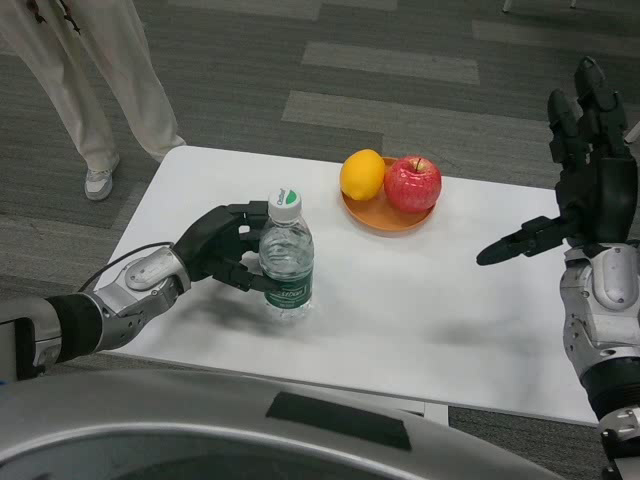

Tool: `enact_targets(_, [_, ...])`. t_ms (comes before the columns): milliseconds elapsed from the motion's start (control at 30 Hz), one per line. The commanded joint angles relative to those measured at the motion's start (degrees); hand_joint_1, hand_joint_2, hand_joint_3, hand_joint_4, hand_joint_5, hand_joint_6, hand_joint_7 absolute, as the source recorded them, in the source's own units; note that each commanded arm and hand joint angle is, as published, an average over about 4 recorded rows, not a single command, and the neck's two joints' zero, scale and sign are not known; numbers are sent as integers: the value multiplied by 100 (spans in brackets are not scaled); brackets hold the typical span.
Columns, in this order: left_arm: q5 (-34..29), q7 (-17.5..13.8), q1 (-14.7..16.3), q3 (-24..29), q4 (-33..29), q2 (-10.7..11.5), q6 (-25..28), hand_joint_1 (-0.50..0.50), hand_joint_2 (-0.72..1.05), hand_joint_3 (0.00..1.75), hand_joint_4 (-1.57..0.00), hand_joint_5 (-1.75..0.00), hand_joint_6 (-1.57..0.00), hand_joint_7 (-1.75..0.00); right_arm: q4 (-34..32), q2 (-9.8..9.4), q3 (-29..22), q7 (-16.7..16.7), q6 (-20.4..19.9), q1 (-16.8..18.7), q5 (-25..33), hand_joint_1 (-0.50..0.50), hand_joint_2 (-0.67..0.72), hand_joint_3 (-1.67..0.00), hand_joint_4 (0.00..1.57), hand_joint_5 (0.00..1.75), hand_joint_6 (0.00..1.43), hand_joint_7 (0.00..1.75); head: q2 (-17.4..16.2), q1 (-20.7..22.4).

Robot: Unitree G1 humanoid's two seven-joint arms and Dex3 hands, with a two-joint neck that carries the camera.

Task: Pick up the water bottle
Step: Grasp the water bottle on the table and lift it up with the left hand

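Observation:
A small clear water bottle (288, 262) with a white cap and a green label stands upright on the white table (430, 310), left of centre. My left hand (218, 247) comes in from the left and its fingers wrap around the bottle's body at label height. The bottle's base still rests on the table. My right hand (585, 170) is raised over the table's right edge, fingers spread, thumb pointing left, holding nothing.
An orange plate (385, 218) at the back of the table carries a lemon (362, 174) and a red apple (412, 183), close behind and to the right of the bottle. A person's legs (100, 70) stand beyond the table's far left corner.

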Motion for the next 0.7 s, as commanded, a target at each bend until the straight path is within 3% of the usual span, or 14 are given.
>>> enact_targets(33, [57,-21,43,176,25,-13,44,-50,105,33,-157,-175,-122,-140,-61,-18,-59,-24,-15,26,51,-50,28,0,0,0,0,7,0,5])
enact_targets(300, [404,-7,340,1050,-70,-130,15,-50,105,35,-157,-175,-123,-140,-61,-7,-72,-24,-10,26,51,-50,28,0,0,0,0,7,37,11])
enact_targets(433, [747,-7,595,1872,-338,-238,143,-50,105,35,-157,-175,-122,-140,-53,-1,-94,-28,-10,26,51,-50,28,0,0,0,0,7,79,5])
enact_targets(533, [776,-16,709,2234,-610,-253,409,-50,105,35,-157,-175,-123,-140,-44,-1,-96,-32,-13,26,51,-50,28,0,0,0,0,7,184,9])
enact_targets(700, [758,-29,826,2971,-1417,-235,1386,-50,105,35,-157,-175,-123,-140,24,6,-96,-32,-13,23,51,-50,28,0,0,0,0,7,509,-45])
